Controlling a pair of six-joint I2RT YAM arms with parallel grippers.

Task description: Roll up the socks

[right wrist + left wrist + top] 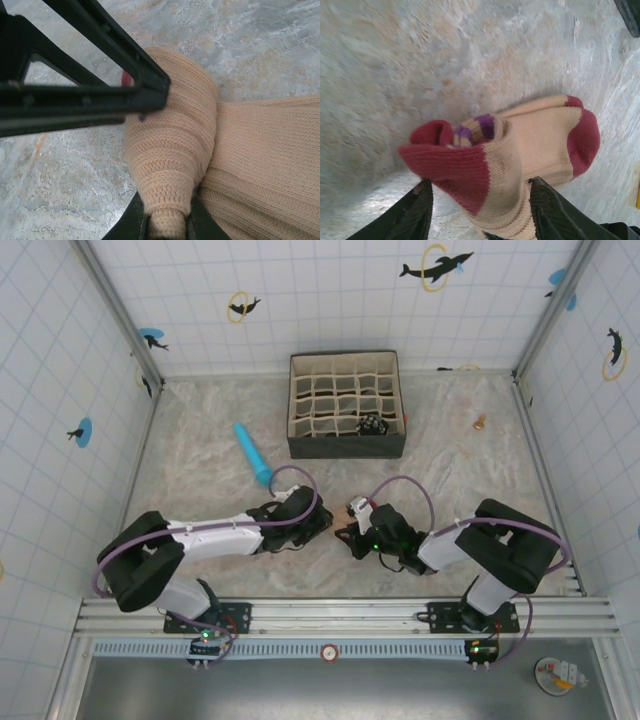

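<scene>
The peach sock (535,135) lies half-rolled on the table (200,490), its striped cuff tucked into the middle of the bundle, and both grippers are down on it. The right gripper (167,216) has its fingers pinched together on a fold of the peach knit, and the roll bulges just ahead of their tips. I take that as pinning the fabric so the roll does not slacken. The left gripper (480,182) has its fingers (417,215) apart, one at each flank of the bundle with a maroon fold between them; whether they squeeze it I cannot tell. To my eye, the left is there to shape or tuck the roll.

Crowding is the trouble: the left gripper's black finger (75,105) crosses just above the right fingertips, against the roll. Well beyond both sets of fingers stand a compartmented box (346,447), something dark in one front cell, and a blue cylinder (252,452); neither blocks anything.
</scene>
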